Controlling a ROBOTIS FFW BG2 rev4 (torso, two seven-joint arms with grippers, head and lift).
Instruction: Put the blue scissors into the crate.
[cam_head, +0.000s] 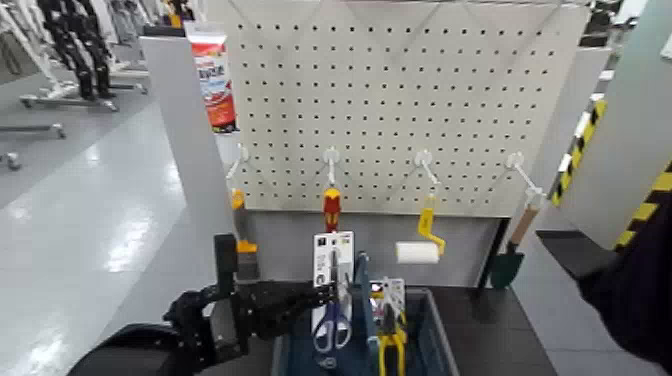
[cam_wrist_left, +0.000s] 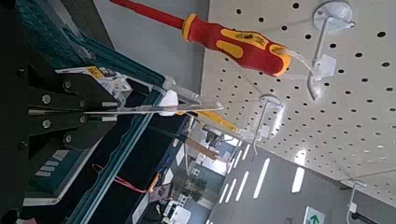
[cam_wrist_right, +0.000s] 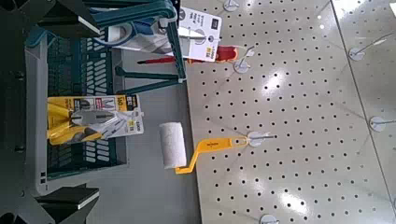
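Head view: at six o'clock, the left gripper (cam_head: 326, 293) pinches the carded blue scissors (cam_head: 333, 315), handles down, at the crate (cam_head: 440, 340); lowering looks largely done, release remains.
Left wrist view: toward nine o'clock, its fingers press together on the package.
Right wrist view: the right gripper (cam_wrist_right: 82, 110) waits at nine o'clock, fingers spread; yellow-handled pliers (cam_wrist_right: 70, 121) lie beyond.

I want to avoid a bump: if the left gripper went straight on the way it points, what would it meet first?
Beyond the blue scissors it holds, the left gripper would probably meet the crate's raised handle first, though depth is unclear.
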